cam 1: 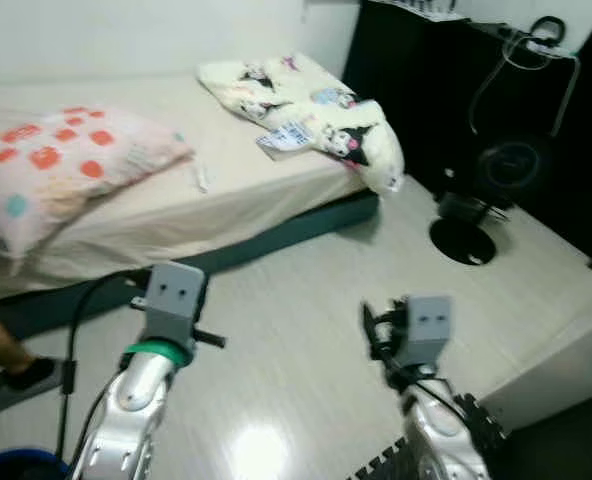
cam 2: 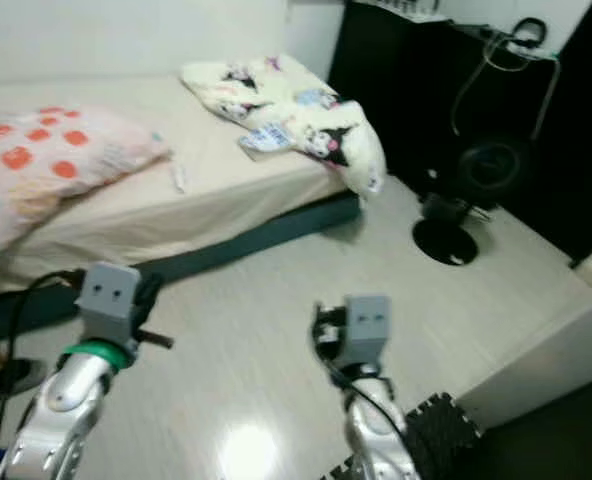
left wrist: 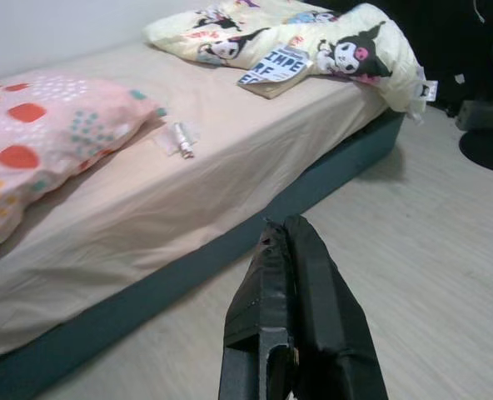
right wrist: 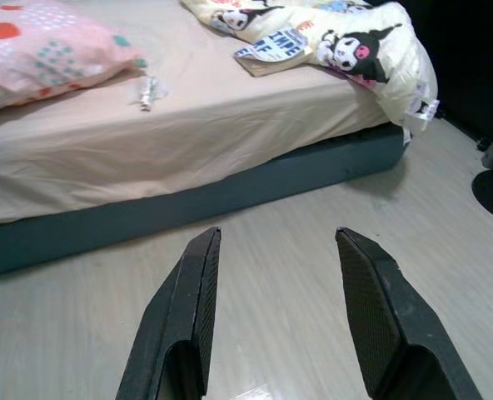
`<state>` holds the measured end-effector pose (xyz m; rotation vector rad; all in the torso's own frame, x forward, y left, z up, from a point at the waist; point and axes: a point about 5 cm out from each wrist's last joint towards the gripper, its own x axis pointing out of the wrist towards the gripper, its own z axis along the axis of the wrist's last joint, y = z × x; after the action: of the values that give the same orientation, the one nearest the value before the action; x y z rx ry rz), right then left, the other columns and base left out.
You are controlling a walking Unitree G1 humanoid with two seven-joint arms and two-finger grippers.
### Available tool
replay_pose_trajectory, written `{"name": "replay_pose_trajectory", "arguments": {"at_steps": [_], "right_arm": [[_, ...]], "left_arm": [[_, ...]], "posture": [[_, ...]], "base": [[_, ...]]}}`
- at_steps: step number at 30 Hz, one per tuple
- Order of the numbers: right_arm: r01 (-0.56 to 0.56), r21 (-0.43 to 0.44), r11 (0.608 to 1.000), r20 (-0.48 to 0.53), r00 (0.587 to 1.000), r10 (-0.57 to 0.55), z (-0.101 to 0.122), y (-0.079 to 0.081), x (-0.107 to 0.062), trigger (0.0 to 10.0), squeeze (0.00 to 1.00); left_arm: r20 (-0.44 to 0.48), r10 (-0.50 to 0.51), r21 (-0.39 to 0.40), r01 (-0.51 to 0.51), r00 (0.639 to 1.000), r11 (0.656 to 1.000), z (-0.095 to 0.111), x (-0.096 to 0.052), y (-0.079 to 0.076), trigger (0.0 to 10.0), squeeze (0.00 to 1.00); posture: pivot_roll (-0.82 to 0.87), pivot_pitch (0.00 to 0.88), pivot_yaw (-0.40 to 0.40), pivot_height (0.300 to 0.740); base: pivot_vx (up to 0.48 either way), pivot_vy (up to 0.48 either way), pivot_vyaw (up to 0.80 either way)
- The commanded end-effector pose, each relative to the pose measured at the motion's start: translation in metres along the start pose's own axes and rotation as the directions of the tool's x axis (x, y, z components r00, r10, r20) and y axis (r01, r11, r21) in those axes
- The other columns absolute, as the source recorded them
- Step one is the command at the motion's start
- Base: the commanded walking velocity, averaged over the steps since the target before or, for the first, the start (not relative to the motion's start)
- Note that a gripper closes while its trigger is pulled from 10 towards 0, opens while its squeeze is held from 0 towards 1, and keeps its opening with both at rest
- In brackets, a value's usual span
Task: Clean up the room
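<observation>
A small wrapped tube (left wrist: 180,138) lies mid-bed (cam 1: 176,215) near the front edge, beside the spotted pillow (cam 1: 56,160), well ahead of both grippers. The left gripper (left wrist: 292,250) is pressed closed and empty; the right gripper (right wrist: 276,275) is spread wide, empty. A cartoon blanket (cam 1: 316,110) drapes the far corner; a fan (cam 1: 476,200) stands on pale open floor (cam 1: 306,320).

Pillow (cam 1: 61,165) and blanket (cam 1: 311,110) on bed (cam 1: 226,200) — fan (cam 1: 486,190) beside.

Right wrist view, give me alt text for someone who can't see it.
The right gripper hangs open over a pale floor, facing a low bed. On the bed lie a pink spotted pillow, a small wrapped item, a booklet and a cartoon-print blanket drooping over its corner.
</observation>
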<state>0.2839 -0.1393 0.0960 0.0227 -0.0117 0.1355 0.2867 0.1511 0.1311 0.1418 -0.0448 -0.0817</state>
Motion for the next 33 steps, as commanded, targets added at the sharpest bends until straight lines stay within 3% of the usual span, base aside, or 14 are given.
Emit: {"name": "replay_pose_trajectory", "arguments": {"at_steps": [1,33], "right_arm": [[0.022,-0.015,1.000,-0.001,1.000,-0.022,-0.0002,-0.0078,-0.0017,10.0,0.00],[0.033,-0.011,0.999,0.014,0.999,-0.032,0.0024,-0.0066,-0.0011,10.0,0.00]], "left_arm": [[-0.010,-0.023,-0.009,0.023,1.000,1.000,-0.0029,-0.0014,-0.0065,10.0,0.00],[-0.002,-0.044,0.013,0.044,0.999,0.999,-0.0039,0.0010,-0.0038,10.0,0.00]], "posture": [[0.02,0.051,-0.017,0.740],[0.01,0.052,-0.005,0.740]], "base": [[0.401,0.000,0.00],[0.392,0.000,0.00]]}}
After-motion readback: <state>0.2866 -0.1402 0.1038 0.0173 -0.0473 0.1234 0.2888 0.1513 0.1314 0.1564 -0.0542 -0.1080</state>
